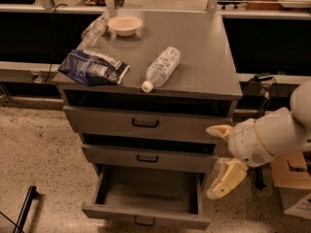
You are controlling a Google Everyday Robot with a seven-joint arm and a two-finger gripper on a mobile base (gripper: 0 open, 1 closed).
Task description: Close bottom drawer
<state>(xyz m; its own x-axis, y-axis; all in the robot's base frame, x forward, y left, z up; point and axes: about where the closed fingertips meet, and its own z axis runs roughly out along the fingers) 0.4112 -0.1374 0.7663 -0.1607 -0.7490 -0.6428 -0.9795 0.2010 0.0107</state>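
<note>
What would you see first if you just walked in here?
The grey metal bottom drawer stands pulled out at the foot of the grey cabinet. The robot's white-and-yellow hand hovers open just right of it. A clear plastic bottle lies on its side on top.

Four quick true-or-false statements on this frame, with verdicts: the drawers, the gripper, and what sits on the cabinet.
1. The bottom drawer is pulled out. True.
2. The gripper grips the bottom drawer. False: it is open, to the right of the cabinet, holding nothing.
3. The bottle lies on its side on the cabinet top. True.
4. The bowl sits inside the bottom drawer. False: it stands at the back of the cabinet top; the drawer looks empty.
</note>
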